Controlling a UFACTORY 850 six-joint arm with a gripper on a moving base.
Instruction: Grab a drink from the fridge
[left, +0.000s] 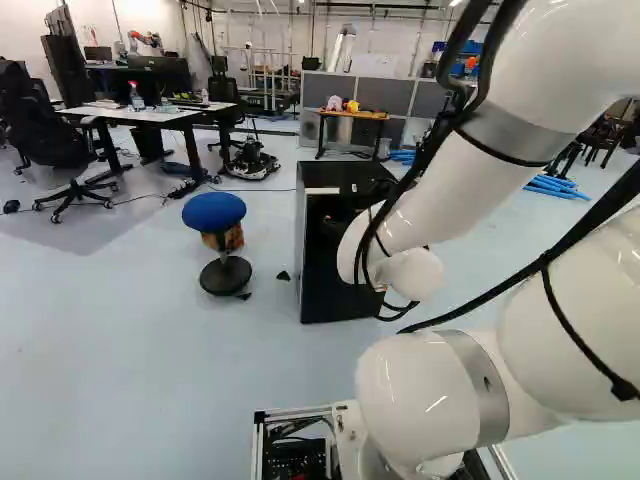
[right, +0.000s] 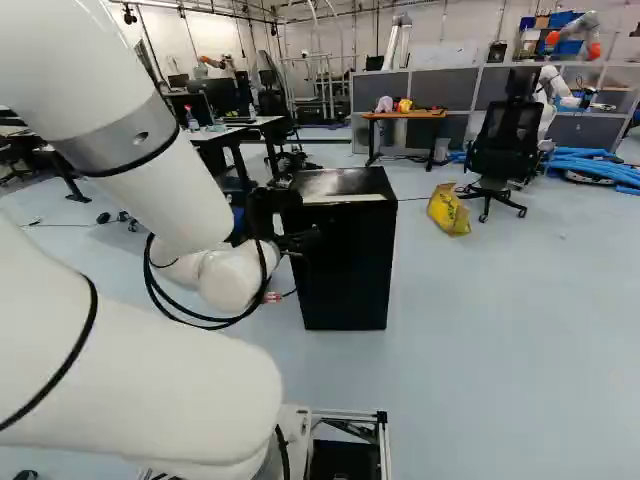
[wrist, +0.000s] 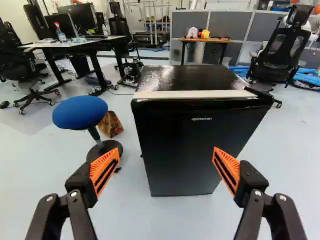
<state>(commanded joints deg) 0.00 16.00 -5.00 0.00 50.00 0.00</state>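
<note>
My gripper (right: 300, 240) shows dark against the near side of the black fridge (right: 348, 270) in the right base view. The wrist view has the gripper (wrist: 167, 155) with its orange-padded fingers wide apart and nothing held between them. Ahead of them stands the fridge (wrist: 192, 145), its front door shut and a pale strip along the top front edge. A small dark piece juts out at the top corner on the side away from the stool. The fridge's inside is hidden behind the door.
A blue-topped stool (wrist: 80, 112) stands close beside the fridge, a patterned box (wrist: 110, 124) behind it. Desks (left: 135, 115) and office chairs are farther back. A yellow bag (right: 448, 210) lies beyond the fridge's other side; another robot (right: 556, 90) stands at the back.
</note>
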